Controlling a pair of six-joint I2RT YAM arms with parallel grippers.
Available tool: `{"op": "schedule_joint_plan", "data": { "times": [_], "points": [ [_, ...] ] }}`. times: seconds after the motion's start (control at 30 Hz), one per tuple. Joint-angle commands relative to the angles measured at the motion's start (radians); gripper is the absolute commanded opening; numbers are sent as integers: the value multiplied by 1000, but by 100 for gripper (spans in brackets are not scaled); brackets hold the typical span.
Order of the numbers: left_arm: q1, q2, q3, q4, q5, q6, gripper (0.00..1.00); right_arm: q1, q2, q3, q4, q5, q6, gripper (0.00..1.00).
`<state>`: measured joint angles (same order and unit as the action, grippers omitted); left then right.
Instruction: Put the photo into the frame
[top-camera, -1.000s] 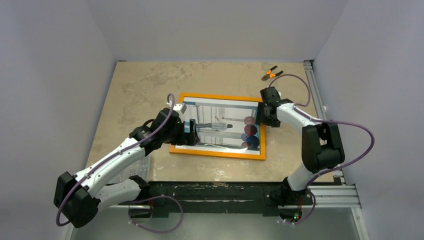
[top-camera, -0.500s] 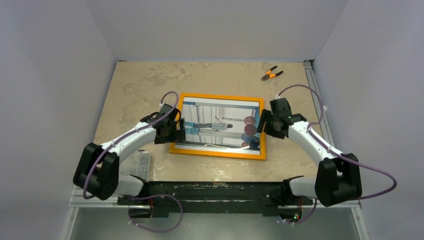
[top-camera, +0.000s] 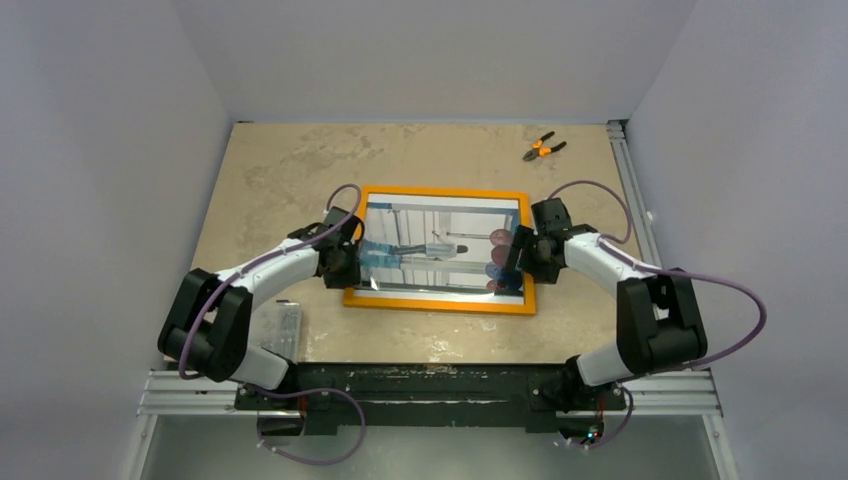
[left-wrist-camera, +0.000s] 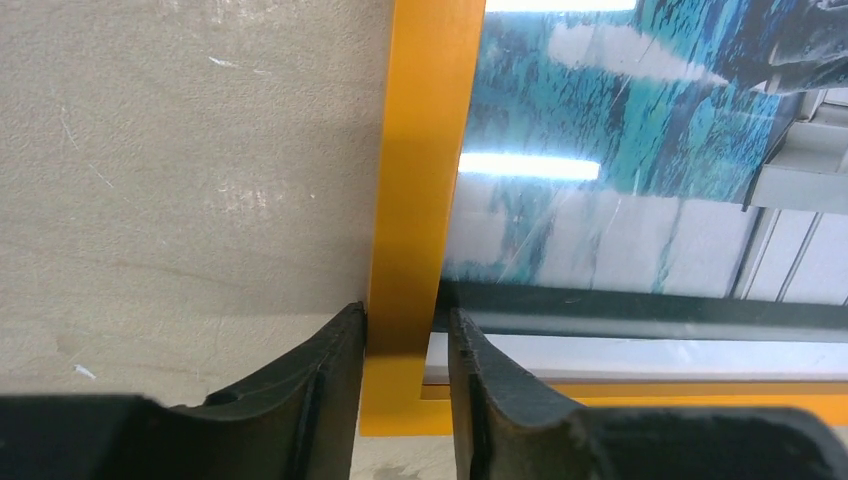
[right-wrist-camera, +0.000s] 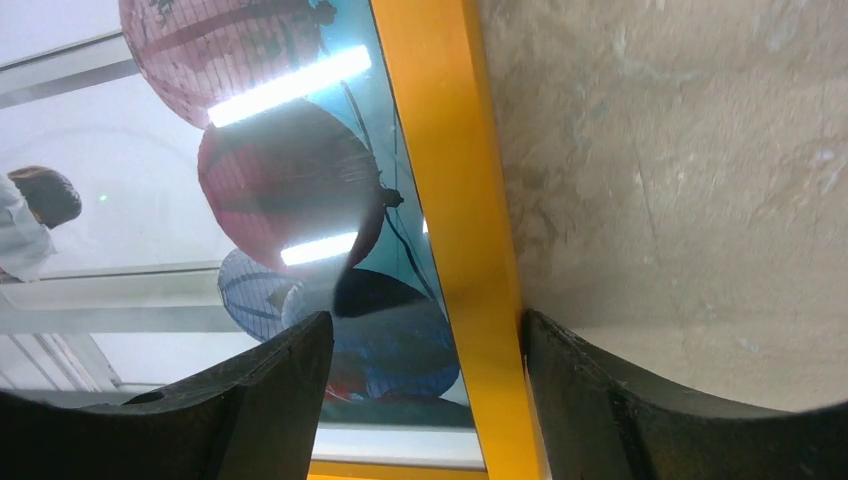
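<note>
Beige mottled table (top-camera: 280, 180). Orange frame (top-camera: 440, 301) flat on it: left border between left gripper (left-wrist-camera: 405, 335) fingers, right border between right gripper (right-wrist-camera: 425, 345) fingers. Orange-handled pliers (top-camera: 543, 149) well beyond right fingers. Clear plastic case (top-camera: 285, 328) to the near left of left fingers.

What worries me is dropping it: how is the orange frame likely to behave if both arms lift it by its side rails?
Probably stiff: the frame has straight, solid-looking rails. Likely slippery: its smooth, narrow rail gives the left fingers little to pinch. Possibly fragile: the photo reflects bright lights, so glass may cover it.
</note>
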<state>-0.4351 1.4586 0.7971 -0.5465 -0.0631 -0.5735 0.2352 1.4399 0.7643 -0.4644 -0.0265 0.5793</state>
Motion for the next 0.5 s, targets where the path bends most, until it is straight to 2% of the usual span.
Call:
{"op": "schedule_joint_plan", "data": {
  "times": [0.0,0.1,0.2,0.47],
  "points": [
    [-6,-4,-34,89,125,-31,30,1,100,90,53,-103,-29,68],
    [-19,-41,-119,160,199,-72,27,1,151,184,29,-116,-79,68],
    [-82,-83,-176,202,214,-127,26,1,217,290,-1,-125,-121,68],
    [-449,-115,-171,229,107,-368,26,2,407,500,-33,-113,-165,68]
  ]
}}
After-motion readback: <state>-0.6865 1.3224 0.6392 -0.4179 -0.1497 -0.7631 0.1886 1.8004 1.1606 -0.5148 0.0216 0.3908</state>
